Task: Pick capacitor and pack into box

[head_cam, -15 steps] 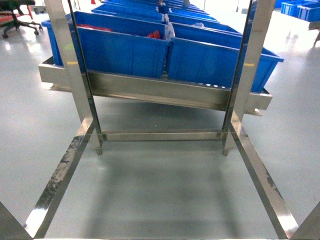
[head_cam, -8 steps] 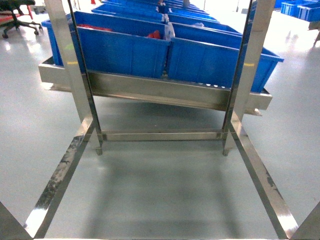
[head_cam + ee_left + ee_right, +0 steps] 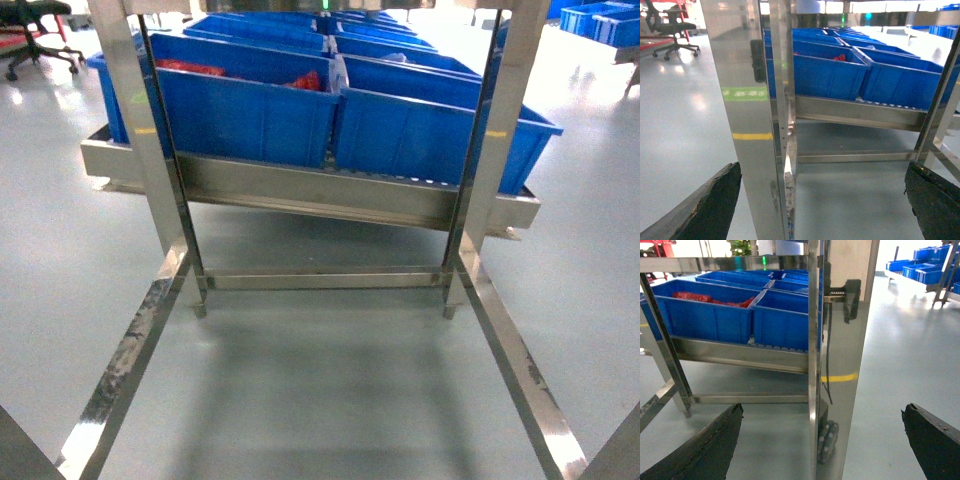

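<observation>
**Head view: steel rack and blue bins, both grippers open and empty**

Head view looks down through a stainless steel rack (image 3: 310, 195) standing on a grey floor (image 3: 320, 390). Two upright posts rise at the left and right of the frame, joined low down by a cross bar, and two floor rails run from the posts toward the camera. On a separate low steel stand behind the rack sit blue bins (image 3: 240, 100) in rows, side by side and touching. The front left bin holds red items (image 3: 195, 68), too small to identify. An office chair (image 3: 35, 30) stands well apart at the upper left corner of the view, and more blue bins (image 3: 600, 20) lie at the upper right.

Left wrist view: the left gripper (image 3: 822, 200) shows two dark fingertips (image 3: 715, 205) at the lower corners, spread wide with nothing between them. A rack post stands just ahead, between the fingertips and nearer the left one.

Right wrist view: the right gripper (image 3: 820, 440) likewise shows its fingertips (image 3: 705, 445) spread wide and empty, with a rack post ahead bearing a black bracket (image 3: 850, 297) and a grey power strip low down.

Neither the capacitor nor the box appears in any view.
</observation>
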